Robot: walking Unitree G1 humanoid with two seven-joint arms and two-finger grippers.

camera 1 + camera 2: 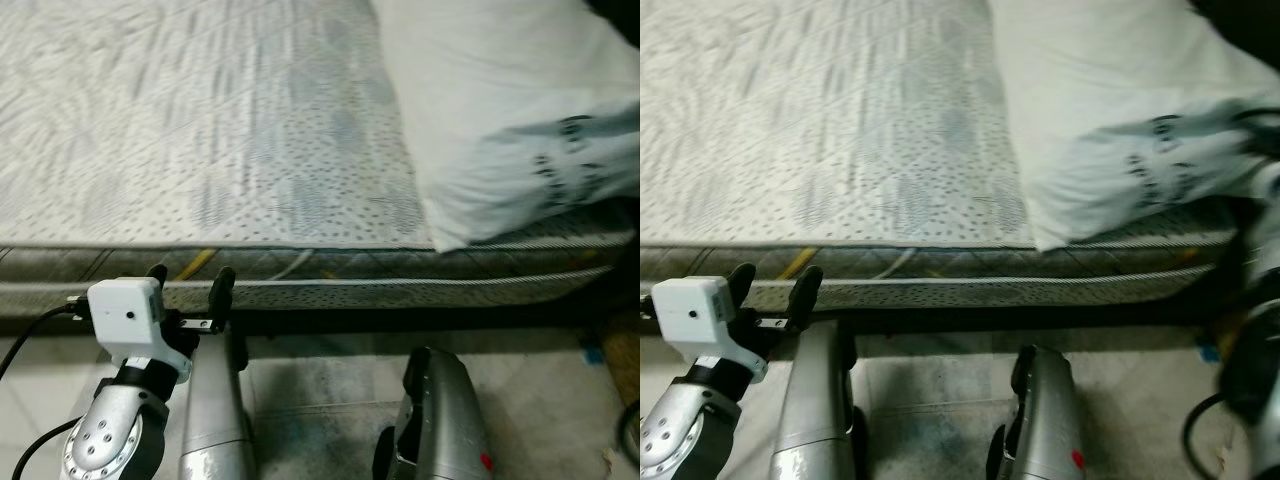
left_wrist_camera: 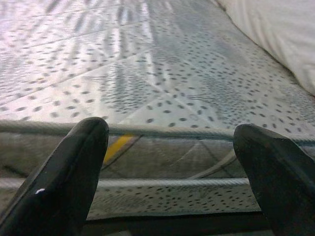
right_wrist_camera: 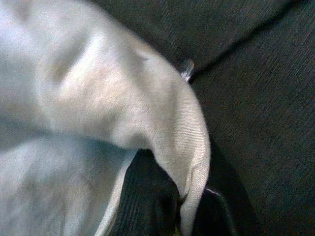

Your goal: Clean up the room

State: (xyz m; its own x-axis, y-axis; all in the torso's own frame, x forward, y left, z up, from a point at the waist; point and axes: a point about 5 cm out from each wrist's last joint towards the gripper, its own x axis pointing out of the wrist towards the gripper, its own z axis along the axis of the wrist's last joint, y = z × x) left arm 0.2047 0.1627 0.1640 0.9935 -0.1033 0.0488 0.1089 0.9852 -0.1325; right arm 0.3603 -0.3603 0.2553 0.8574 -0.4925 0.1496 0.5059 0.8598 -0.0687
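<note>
A bare patterned mattress [image 1: 200,130] fills the view ahead. White bedding [image 1: 500,110] with dark print on its near corner lies on the right side and just reaches the mattress edge. My left gripper [image 1: 188,285] is open, level with the mattress's front edge and holding nothing; its two black fingers [image 2: 74,167] frame the mattress side. My right gripper [image 3: 184,206] is shut on a folded edge of the white bedding [image 3: 123,108]. The right arm [image 1: 1265,190] is a blur at the far right, by the printed corner.
Pale tiled floor [image 1: 330,390] lies in front of the bed, with my two silver legs [image 1: 440,410] standing on it. A small blue scrap [image 1: 592,352] lies on the floor at the right. Dark fabric [image 3: 256,98] sits behind the held bedding.
</note>
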